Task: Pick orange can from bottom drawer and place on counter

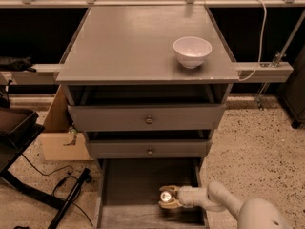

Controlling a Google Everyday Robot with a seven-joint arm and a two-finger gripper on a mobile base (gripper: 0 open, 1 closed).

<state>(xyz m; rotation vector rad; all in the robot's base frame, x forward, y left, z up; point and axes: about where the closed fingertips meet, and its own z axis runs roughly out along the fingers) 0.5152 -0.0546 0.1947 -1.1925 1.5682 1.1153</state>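
Note:
The orange can [166, 196] stands in the open bottom drawer [128, 185], right of its middle, its shiny silver top facing up. My gripper [166, 197] reaches in from the lower right on a white arm, and its fingers [172, 190] sit on both sides of the can, closed on it. The counter [128, 42] is the flat grey top of the cabinet, above the two knobbed upper drawers.
A white bowl [192, 51] stands on the counter near its right front corner. A cardboard box [59, 128] sits on the floor left of the cabinet, with a black stand and cables [66, 194] in front of it. A white cable [259, 37] hangs at the right.

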